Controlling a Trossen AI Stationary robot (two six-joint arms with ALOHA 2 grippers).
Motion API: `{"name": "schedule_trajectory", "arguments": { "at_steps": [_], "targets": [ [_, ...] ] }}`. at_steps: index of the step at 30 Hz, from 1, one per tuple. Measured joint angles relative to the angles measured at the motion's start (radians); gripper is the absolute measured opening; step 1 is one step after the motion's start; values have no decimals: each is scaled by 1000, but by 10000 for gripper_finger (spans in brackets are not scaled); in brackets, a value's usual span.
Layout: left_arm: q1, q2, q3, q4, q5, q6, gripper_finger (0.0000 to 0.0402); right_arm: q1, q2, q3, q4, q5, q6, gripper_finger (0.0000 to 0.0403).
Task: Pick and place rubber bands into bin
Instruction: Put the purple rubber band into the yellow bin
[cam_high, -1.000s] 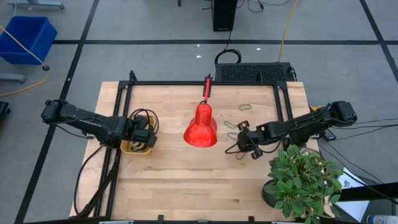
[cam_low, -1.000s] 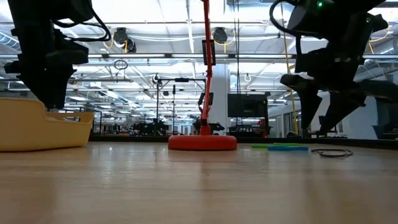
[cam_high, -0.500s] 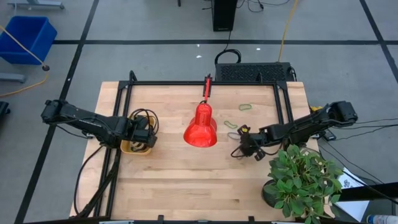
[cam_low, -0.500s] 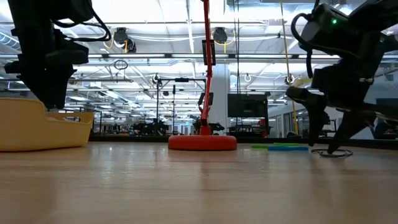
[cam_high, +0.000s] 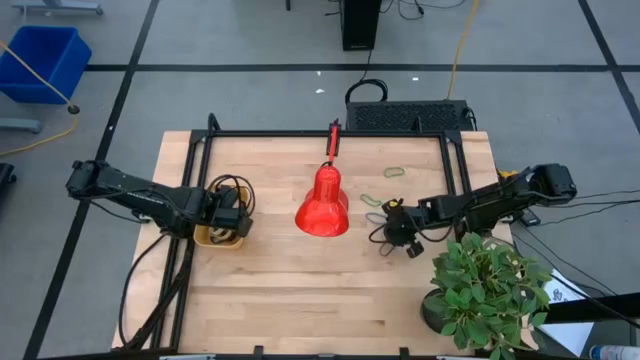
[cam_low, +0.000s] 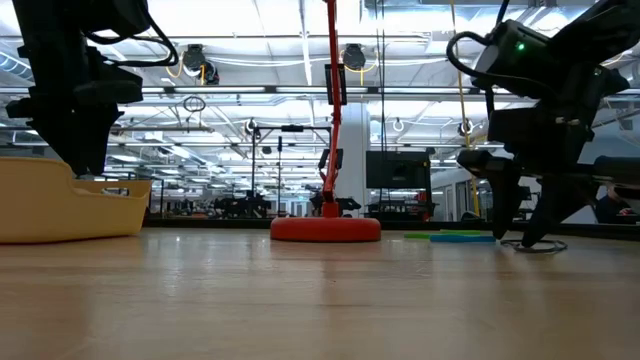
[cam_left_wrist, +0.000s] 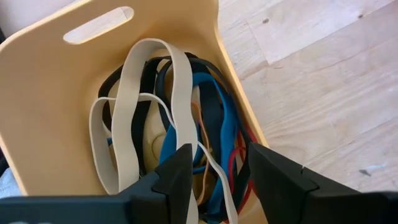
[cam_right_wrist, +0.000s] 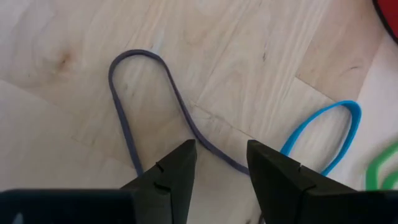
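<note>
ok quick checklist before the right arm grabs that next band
1. Right gripper open, fingers apart: ok.
2. Grey rubber band lies flat on the table, one strand running between the fingers: ok.
3. Fingers low enough to close on the band: ok; the low view shows the tips near the wood.
4. Blue band clear of the grasp: ok, it lies off to one side of the fingers.
5. Bin ready to take more: ok, bands piled inside but room left.
6. Left gripper over the bin, fingers open, nothing held: not ok if the right arm needs that space.
</note>
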Motion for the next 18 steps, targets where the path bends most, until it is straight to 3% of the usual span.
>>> {"name": "schedule_trajectory", "arguments": {
  "at_steps": [8,18],
  "targets": [
    [0,0,0,2,0,-4,168,-58,53,-1,-78,-65,8,138],
    [0,0,0,13,0,-25,168,-58,148,4,-69,-71,-24,87]
  ]
}}
